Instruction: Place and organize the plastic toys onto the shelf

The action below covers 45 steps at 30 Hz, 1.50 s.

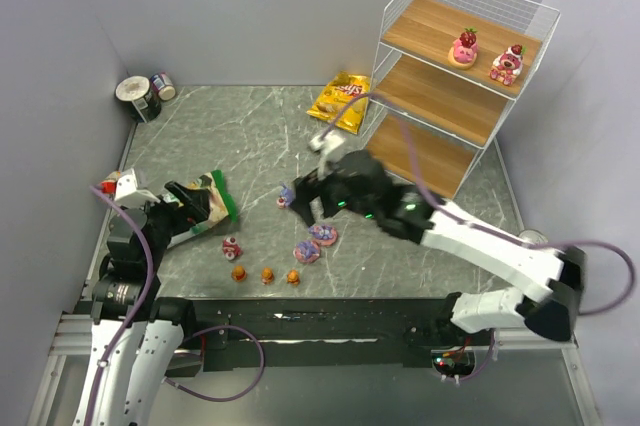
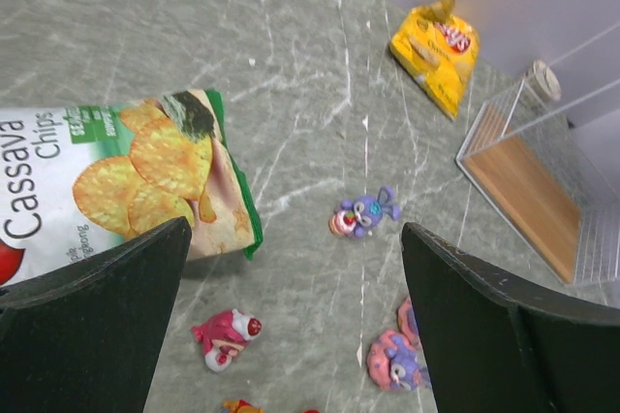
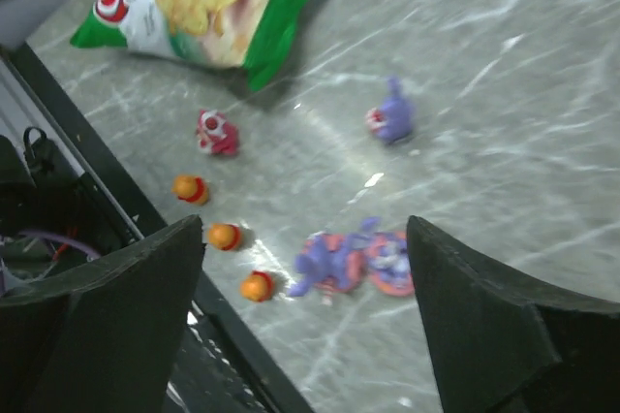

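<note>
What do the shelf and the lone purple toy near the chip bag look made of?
Shelf: light boards with wood grain, matte, possibly laminate; frame is thin white-coated wire. Purple toy: likely moulded plastic, smooth and purple with a red-and-white part; sheen is hard to judge.

The shelf [image 1: 430, 96], a white wire rack with 3 wooden boards, stands well beyond both pairs of jaws. On its top board, 1 pink-and-red strawberry toy [image 1: 463, 47] stands beside a second strawberry toy [image 1: 507, 64], close but apart.

A third strawberry toy [image 3: 216, 133] lies on the table past the tip of 1 jaw of the right gripper [image 3: 302, 229]. 3 small orange toys [image 3: 224, 236] form a row just beside that same jaw. 2 purple-pink toys [image 3: 325, 263] lie touching between these jaws, nearer the other one. A lone purple-pink toy [image 2: 363, 214] lies ahead of the left gripper [image 2: 295, 229], between its jaws' lines.
</note>
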{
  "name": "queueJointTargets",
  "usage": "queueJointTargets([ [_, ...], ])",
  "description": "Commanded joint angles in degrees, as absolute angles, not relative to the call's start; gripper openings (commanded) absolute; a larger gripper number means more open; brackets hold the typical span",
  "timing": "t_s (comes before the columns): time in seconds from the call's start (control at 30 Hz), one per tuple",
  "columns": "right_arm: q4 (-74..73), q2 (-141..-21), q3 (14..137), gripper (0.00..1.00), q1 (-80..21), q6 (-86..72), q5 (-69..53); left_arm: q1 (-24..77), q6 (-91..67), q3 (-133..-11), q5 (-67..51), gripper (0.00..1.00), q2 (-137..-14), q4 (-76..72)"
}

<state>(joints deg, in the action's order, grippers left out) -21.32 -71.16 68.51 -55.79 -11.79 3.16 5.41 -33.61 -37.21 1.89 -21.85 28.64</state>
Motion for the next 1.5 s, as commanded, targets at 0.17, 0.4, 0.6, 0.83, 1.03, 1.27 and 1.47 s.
queueJointTargets([
  [0.17,-4.6,-87.8,70.3,0.98,-69.1,-30.7,19.2,5.1,-37.3,-38.8,13.0,0.96,-17.7,30.8],
  [0.4,-5.6,-101.2,77.8,0.99,-71.4,-38.3,19.2,5.1,-40.3,-39.7,21.6,0.96,-13.7,33.8],
  [0.6,-12.8,-111.8,89.2,0.97,-72.0,-41.4,19.2,5.1,-41.2,-39.8,24.3,0.96,-11.3,34.5],
  [0.83,-18.9,-117.6,95.4,0.91,-72.8,-44.6,22.1,5.1,-41.1,-39.8,24.6,0.96,-11.2,34.5],
  [1.03,-20.6,-121.8,98.2,0.84,-73.0,-46.4,22.9,5.1,-41.0,-39.7,24.3,0.96,-11.1,34.5],
  [1.27,-22.8,-126.0,101.7,0.77,-73.0,-47.3,24.0,5.1,-40.6,-39.6,23.6,0.96,-11.2,34.1],
  [1.47,-21.9,-127.9,102.7,0.7,-72.9,-46.6,25.0,5.1,-40.4,-39.7,23.4,0.96,-11.3,34.1],
])
